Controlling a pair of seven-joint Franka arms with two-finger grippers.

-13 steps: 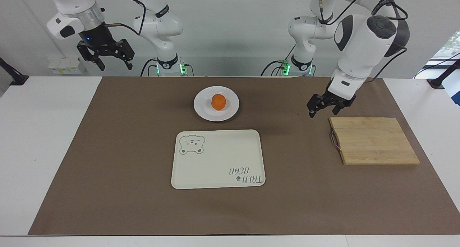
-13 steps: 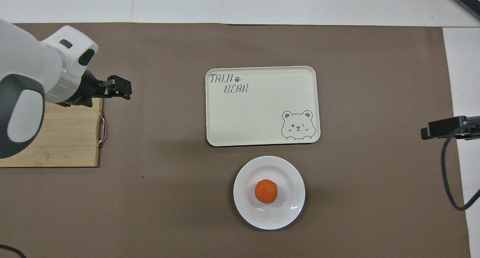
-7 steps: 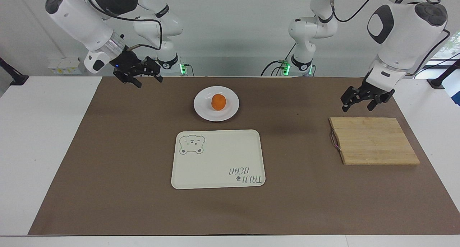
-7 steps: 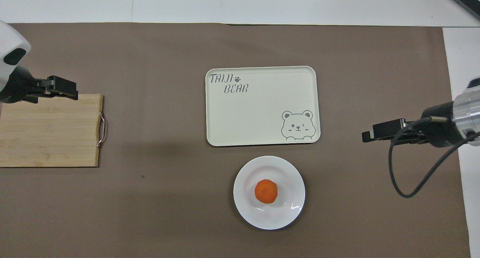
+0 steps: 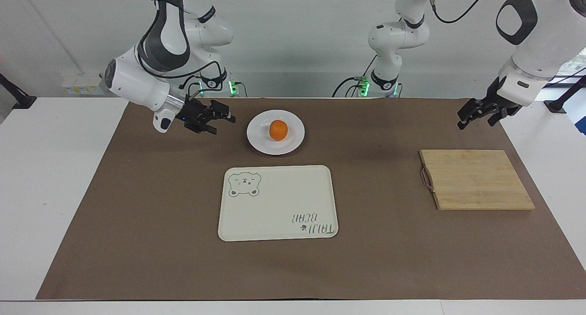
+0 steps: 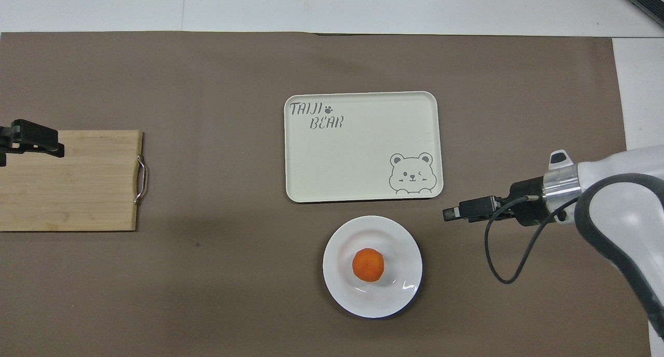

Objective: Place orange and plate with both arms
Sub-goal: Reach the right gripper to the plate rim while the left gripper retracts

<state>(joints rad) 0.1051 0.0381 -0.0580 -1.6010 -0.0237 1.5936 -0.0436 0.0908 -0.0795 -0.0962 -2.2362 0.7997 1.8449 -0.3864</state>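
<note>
The orange (image 5: 278, 130) (image 6: 368, 264) sits in the middle of the white plate (image 5: 261, 140) (image 6: 400, 242), which rests on the brown mat close to the robots. My right gripper (image 5: 223, 120) (image 6: 454, 213) hovers well above the mat beside the plate, toward the right arm's end. It points at the plate, open and empty, a short gap away. My left gripper (image 5: 475, 122) (image 6: 49, 141) hangs open and empty over the mat's edge at the left arm's end, by the cutting board's corner.
A cream tray (image 5: 278, 203) (image 6: 363, 154) with a bear drawing lies just farther from the robots than the plate. A wooden cutting board (image 5: 476, 180) (image 6: 78, 186) with a metal handle lies toward the left arm's end. The bases of my two arms, with green lights, stand at the robots' edge.
The right arm has swung down and in from the right arm's end, toward the plate. The left gripper has pulled away from the cutting board's handle side toward the table's end. Orange and plate have not moved.
</note>
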